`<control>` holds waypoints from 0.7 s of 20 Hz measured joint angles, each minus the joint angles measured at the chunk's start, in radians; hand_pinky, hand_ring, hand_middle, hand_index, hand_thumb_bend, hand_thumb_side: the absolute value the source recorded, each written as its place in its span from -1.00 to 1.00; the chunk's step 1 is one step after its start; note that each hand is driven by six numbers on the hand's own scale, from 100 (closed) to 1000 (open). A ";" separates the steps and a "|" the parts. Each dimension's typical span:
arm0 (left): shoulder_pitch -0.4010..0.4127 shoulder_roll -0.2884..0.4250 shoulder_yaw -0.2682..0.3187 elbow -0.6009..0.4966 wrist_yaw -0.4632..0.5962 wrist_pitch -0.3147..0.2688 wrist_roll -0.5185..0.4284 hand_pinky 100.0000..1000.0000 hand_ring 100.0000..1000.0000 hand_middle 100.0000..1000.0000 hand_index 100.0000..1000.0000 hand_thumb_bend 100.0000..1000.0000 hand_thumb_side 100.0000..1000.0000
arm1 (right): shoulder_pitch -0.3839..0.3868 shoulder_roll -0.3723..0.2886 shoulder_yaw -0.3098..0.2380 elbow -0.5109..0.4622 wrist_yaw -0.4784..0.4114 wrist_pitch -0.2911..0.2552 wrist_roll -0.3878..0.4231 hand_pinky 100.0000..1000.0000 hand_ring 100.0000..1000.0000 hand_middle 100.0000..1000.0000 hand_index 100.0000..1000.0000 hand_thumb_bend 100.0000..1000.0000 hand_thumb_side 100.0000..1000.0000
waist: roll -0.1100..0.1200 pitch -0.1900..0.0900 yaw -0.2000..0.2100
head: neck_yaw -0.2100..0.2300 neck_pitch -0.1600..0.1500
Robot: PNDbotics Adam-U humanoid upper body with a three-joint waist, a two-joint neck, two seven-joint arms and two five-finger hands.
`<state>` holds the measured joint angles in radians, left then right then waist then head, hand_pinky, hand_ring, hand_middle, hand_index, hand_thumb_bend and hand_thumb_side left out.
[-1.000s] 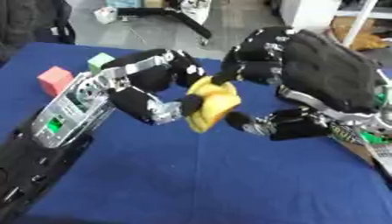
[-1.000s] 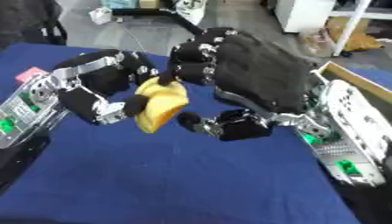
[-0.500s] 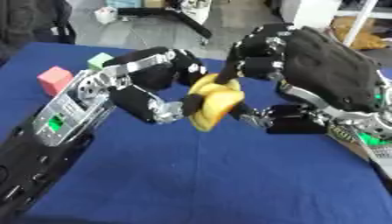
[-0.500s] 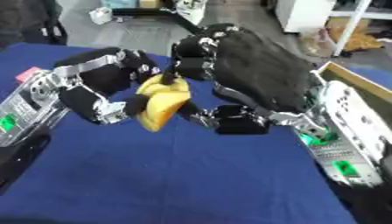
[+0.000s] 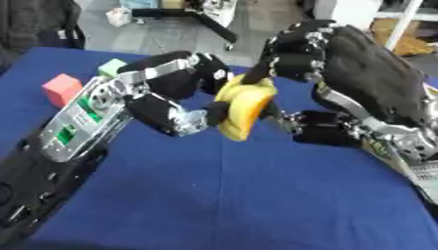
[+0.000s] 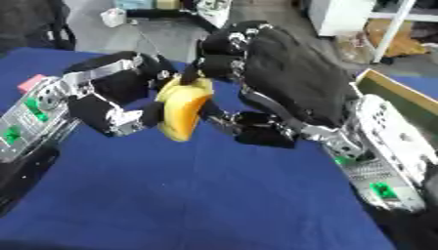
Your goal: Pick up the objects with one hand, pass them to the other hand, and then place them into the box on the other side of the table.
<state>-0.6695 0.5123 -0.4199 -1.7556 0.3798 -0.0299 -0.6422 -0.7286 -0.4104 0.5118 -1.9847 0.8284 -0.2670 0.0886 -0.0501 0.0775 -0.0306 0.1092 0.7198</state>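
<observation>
The banana [image 5: 241, 108] hung above the blue surface [image 5: 256, 195], mid-handover. The left robot hand [image 5: 171, 100] curled round it from nine o'clock, carrying it. The right robot hand [image 5: 342, 78] closed over its top from three o'clock, thumb below, apparently taking hold, though contact was hard to confirm. The box [image 6: 389, 93] waited at three o'clock; a red block [image 5: 61, 89] and a green block [image 5: 111, 67] lay at ten o'clock.

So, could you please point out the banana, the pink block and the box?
banana [image 5: 244, 110]: left eye view, middle of its yellow body.
pink block [image 5: 62, 88]: left eye view, its front face.
box [image 6: 402, 95]: right eye view, its wooden rim.
</observation>
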 measured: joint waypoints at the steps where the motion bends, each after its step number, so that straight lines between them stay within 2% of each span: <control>1: 0.000 0.000 0.001 0.000 -0.005 -0.003 -0.003 0.44 0.11 -0.04 0.17 -0.58 -0.24 | 0.000 0.000 0.000 0.000 -0.002 0.002 -0.004 0.02 -0.06 -0.18 -0.51 -1.00 -1.00 | 0.000 0.000 -0.001 | 0.000 0.000; 2: 0.000 0.000 0.003 0.000 -0.012 -0.007 -0.007 0.53 0.29 0.16 0.32 -0.26 -0.07 | 0.000 0.000 -0.001 0.000 -0.004 0.004 -0.008 0.02 -0.06 -0.18 -0.51 -1.00 -1.00 | 0.000 0.000 -0.002 | 0.000 0.000; 4: 0.001 0.001 0.010 0.000 -0.035 -0.020 -0.015 0.63 0.49 0.41 0.47 0.04 0.08 | 0.000 0.000 -0.002 0.000 -0.008 0.008 -0.016 0.03 -0.05 -0.18 -0.51 -1.00 -1.00 | 0.000 0.000 -0.004 | 0.001 0.000; 6: 0.005 0.004 0.022 -0.001 -0.066 -0.039 -0.015 0.71 0.63 0.56 0.60 0.24 0.16 | 0.001 -0.001 -0.006 0.000 -0.012 0.011 -0.023 0.04 -0.05 -0.18 -0.51 -1.00 -1.00 | 0.000 0.000 -0.006 | 0.001 -0.001; 9: 0.014 0.010 0.042 -0.005 -0.108 -0.073 -0.005 0.77 0.68 0.63 0.69 0.31 0.18 | 0.006 -0.011 -0.014 0.000 -0.014 0.017 -0.035 0.04 -0.05 -0.18 -0.51 -1.00 -1.00 | 0.000 0.000 -0.006 | 0.001 -0.001; 14: 0.034 0.029 0.084 -0.013 -0.161 -0.115 0.034 0.77 0.70 0.63 0.71 0.28 0.19 | 0.017 -0.044 -0.033 0.000 -0.019 0.027 -0.057 0.05 -0.05 -0.18 -0.51 -1.00 -1.00 | 0.000 0.000 -0.010 | 0.002 -0.001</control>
<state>-0.6352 0.5413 -0.3358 -1.7682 0.2184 -0.1451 -0.6083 -0.7115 -0.4543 0.4785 -1.9847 0.8092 -0.2403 0.0319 -0.0501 0.0775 -0.0409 0.1108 0.7185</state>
